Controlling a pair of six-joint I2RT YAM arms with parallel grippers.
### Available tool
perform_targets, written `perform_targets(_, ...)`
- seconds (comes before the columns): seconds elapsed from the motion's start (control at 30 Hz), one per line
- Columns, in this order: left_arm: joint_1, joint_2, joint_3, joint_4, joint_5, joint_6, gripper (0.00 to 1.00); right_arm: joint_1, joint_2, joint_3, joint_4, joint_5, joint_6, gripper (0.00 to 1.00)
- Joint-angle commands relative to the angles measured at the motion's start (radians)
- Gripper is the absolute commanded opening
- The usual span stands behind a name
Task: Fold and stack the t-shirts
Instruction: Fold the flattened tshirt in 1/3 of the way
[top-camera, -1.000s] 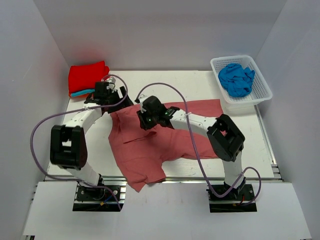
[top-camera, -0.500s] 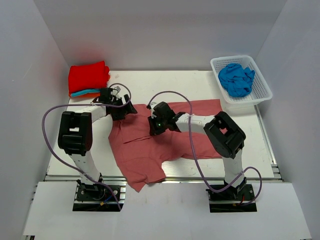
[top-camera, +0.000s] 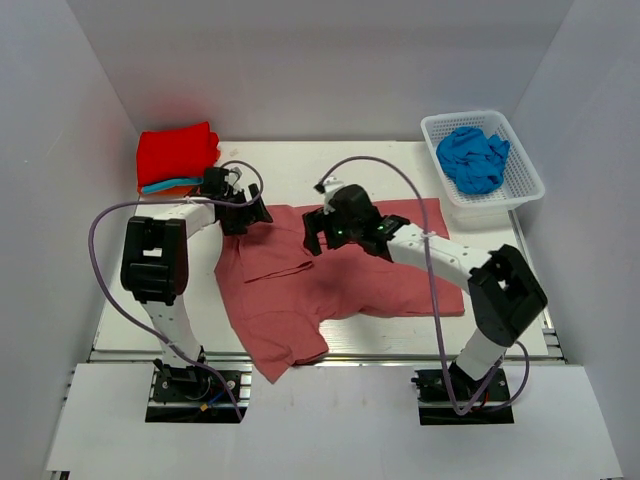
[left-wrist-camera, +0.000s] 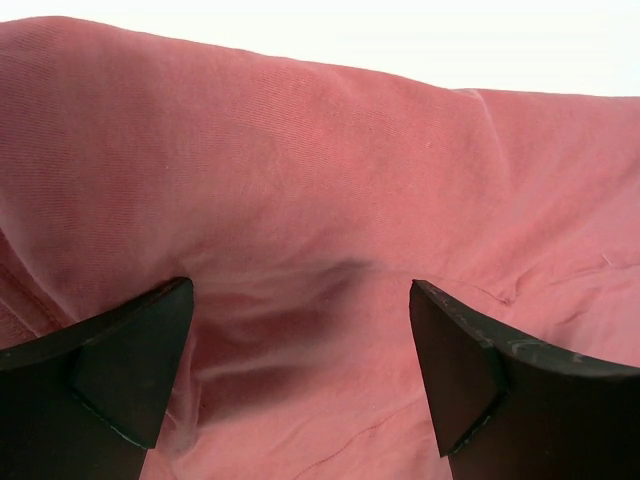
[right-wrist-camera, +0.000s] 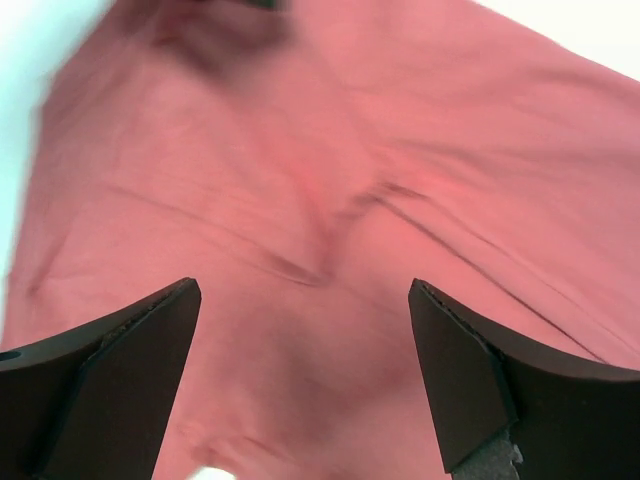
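Since the earlier frames, the right arm has stretched out: its elbow has swung away from the rose-red t-shirt (top-camera: 340, 290) toward that shirt's right side, and the right gripper (top-camera: 318, 232) has shifted toward the shirt's far edge. The left gripper (top-camera: 252, 214) has moved only slightly and sits at the shirt's far left corner.

**Gripper state.** In the left wrist view, the left gripper (left-wrist-camera: 300, 330) has its fingers (left-wrist-camera: 130, 360) spread wide, with wrinkled pink cloth below the gap and nothing pinched. In the right wrist view, the right gripper (right-wrist-camera: 300, 330) likewise has its fingers (right-wrist-camera: 110, 370) wide apart above creased cloth. Neither arm holds the garment.

**Task thing.** The rose-red t-shirt lies spread on the table (top-camera: 400, 160), largely flat, with one small pleat near its left side and one part reaching the table's near edge. No fold is visible in it yet.

**Progress.** Beyond the shirt's far left corner sits a finished stack: a folded bright red t-shirt (top-camera: 177, 152) on top, with a turquoise t-shirt (top-camera: 160, 186) edge showing beneath it. Judged from this layout, the rose-red shirt is at the flattening step; folding and stacking it remain.

**Containers.** The white basket (top-camera: 525, 185), beyond the shirt's far right corner, holds one crumpled bright blue t-shirt (top-camera: 472, 158), which remains to be taken out, folded and stacked.
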Motion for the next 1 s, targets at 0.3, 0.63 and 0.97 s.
perform_targets(0.3,0.006,0.134,0.122,-0.162,-0.161,0.052,1.00,-0.320,0.079,0.013,-0.262,0.277,0.090,0.90)
perform_targets(0.63,0.006,0.266,0.297,-0.212,-0.161,0.052,1.00,-0.479,0.331,0.229,-0.322,0.260,0.054,0.90)
perform_targets(0.97,0.033,0.456,0.585,-0.254,-0.089,0.032,1.00,-0.547,0.518,0.446,-0.333,0.104,-0.025,0.90)
